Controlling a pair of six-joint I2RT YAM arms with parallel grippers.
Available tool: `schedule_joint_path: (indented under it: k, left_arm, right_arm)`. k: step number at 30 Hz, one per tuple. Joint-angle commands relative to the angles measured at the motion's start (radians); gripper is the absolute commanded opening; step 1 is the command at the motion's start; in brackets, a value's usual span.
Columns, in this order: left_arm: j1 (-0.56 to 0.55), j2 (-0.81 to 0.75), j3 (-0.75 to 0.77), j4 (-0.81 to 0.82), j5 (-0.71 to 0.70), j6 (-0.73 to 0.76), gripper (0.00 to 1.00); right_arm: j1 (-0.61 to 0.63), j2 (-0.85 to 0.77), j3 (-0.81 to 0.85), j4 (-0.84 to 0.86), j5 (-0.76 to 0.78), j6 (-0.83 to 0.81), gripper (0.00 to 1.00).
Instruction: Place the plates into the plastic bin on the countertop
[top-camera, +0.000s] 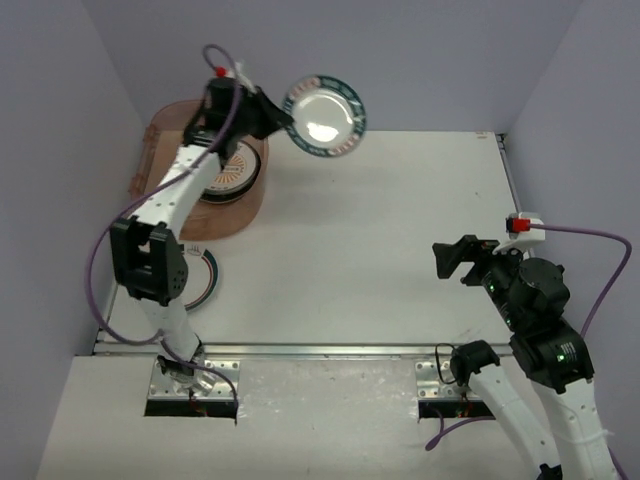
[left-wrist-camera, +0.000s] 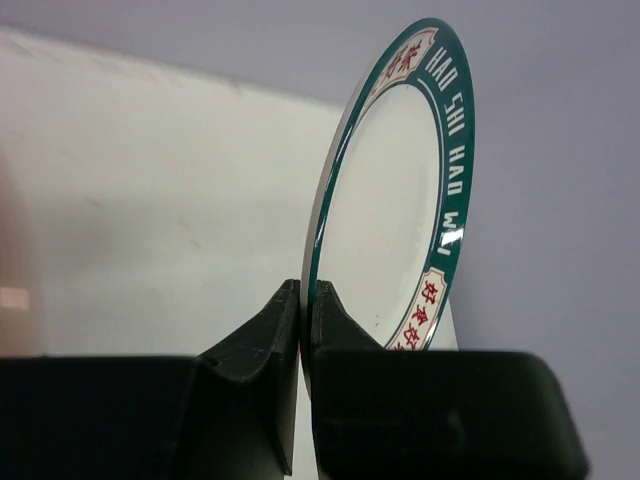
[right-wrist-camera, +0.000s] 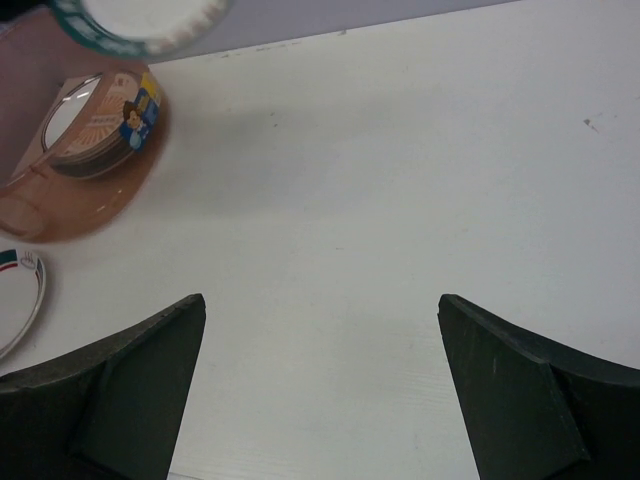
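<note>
My left gripper (top-camera: 283, 117) is shut on the rim of a white plate with a teal rim (top-camera: 326, 113) and holds it in the air to the right of the plastic bin (top-camera: 160, 135). In the left wrist view the plate (left-wrist-camera: 390, 200) stands on edge between my fingers (left-wrist-camera: 270, 320). The bin holds a stack of plates, an orange sunburst one (top-camera: 232, 168) on top. Another white plate with a teal and red rim (top-camera: 203, 277) lies on the countertop (top-camera: 380, 240), partly hidden under my left arm. My right gripper (top-camera: 455, 258) is open and empty at the right of the table.
The right wrist view shows the bin (right-wrist-camera: 70, 190) with its stack at the far left, the loose plate (right-wrist-camera: 20, 295) at the left edge and the held plate (right-wrist-camera: 140, 20) at the top. A metal rail (top-camera: 330, 350) runs along the table's front edge.
</note>
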Motion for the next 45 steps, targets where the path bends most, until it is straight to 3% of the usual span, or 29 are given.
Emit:
schedule_joint_path:
  k: [1,2,3,6,10,21,28,31,33,37,39,42,45]
  left_arm:
    - [0.266,-0.252,-0.035,-0.113,-0.116,-0.011,0.00]
    - [0.286,-0.263,-0.070,-0.118,-0.138,-0.028,0.00]
    - [0.424,-0.332,-0.132,-0.107,-0.147,-0.060,0.00]
    - [0.593,-0.394,-0.242,-0.071,-0.117,-0.099,0.00]
    - [0.719,-0.411,-0.341,-0.044,-0.076,-0.108,0.00]
    - [0.736,-0.244,-0.331,0.004,-0.068,-0.137,0.00]
    - [0.636,-0.036,-0.164,-0.055,-0.072,-0.100,0.01]
    - [0.624,0.007,-0.121,-0.063,-0.057,-0.106,0.22]
    - [0.610,0.032,-0.090,-0.084,-0.059,-0.098,0.51]
    - [0.562,0.047,-0.052,-0.170,-0.122,-0.060,0.77]
    - [0.538,0.037,-0.045,-0.208,-0.186,-0.041,1.00]
    - [0.507,0.007,-0.060,-0.237,-0.257,-0.013,1.00]
    - [0.482,0.038,-0.035,-0.288,-0.273,0.020,1.00]
  right_arm:
    - [0.003,0.070,-0.005,0.065,-0.058,-0.005,0.99]
    - [0.003,0.087,-0.006,0.070,-0.063,-0.003,0.99]
    - [0.003,0.117,-0.007,0.077,-0.103,-0.002,0.99]
    - [0.003,0.177,-0.012,0.101,-0.139,-0.003,0.99]
    - [0.003,0.207,-0.037,0.137,-0.178,0.002,0.99]
    - [0.003,0.218,-0.058,0.151,-0.207,-0.012,0.99]
    - [0.005,0.232,-0.067,0.165,-0.234,-0.009,0.99]
    - [0.003,0.237,-0.061,0.159,-0.281,-0.022,0.99]
    - [0.004,0.241,-0.061,0.161,-0.289,-0.022,0.99]
    - [0.003,0.258,-0.062,0.168,-0.291,-0.022,0.99]
    - [0.003,0.277,-0.062,0.173,-0.299,-0.017,0.99]
    - [0.003,0.326,-0.071,0.194,-0.318,-0.009,0.99]
    - [0.004,0.421,-0.054,0.206,-0.518,-0.006,0.99]
